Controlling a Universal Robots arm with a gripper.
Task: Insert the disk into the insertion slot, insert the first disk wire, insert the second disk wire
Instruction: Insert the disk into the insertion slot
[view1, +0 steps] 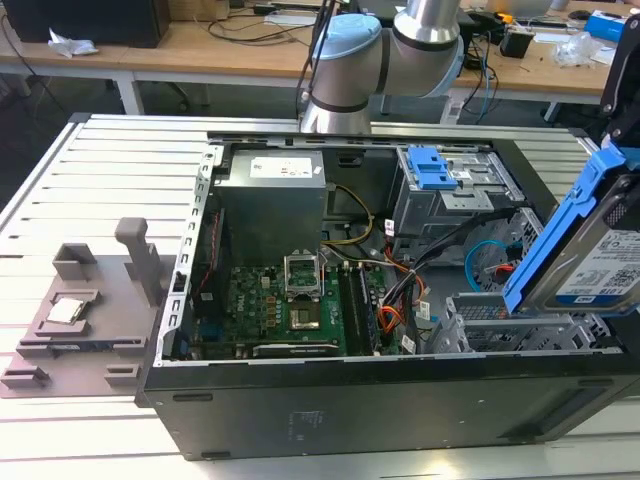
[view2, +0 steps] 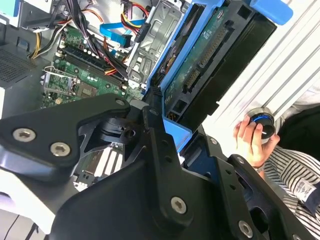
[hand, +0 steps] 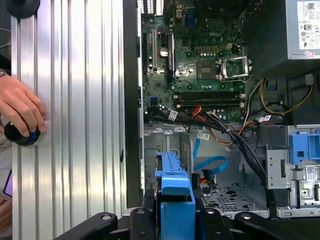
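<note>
The disk (view1: 600, 255), silver with a white-and-blue label in a bright blue carrier, hangs tilted on edge at the exterior view's right, just above the insertion slot (view1: 500, 320), a grey perforated cage in the open computer case's near right corner. My gripper (view2: 175, 132) is shut on the upper end of the carrier; in the first wrist view its black fingers clamp the blue frame (hand: 175, 190) over the cage's perforated floor (hand: 225, 195). A loose blue flat cable (hand: 212, 165) and a bundle of coloured wires (hand: 200, 117) lie beside the slot.
A taller grey cage with a blue latch (view1: 440, 170) stands behind the slot. The motherboard (view1: 290, 310) and power supply (view1: 270, 200) occupy the case's left part. A person's hand (hand: 20, 110) holds a black knob on the ribbed table outside the case. A grey fixture (view1: 90, 310) lies left.
</note>
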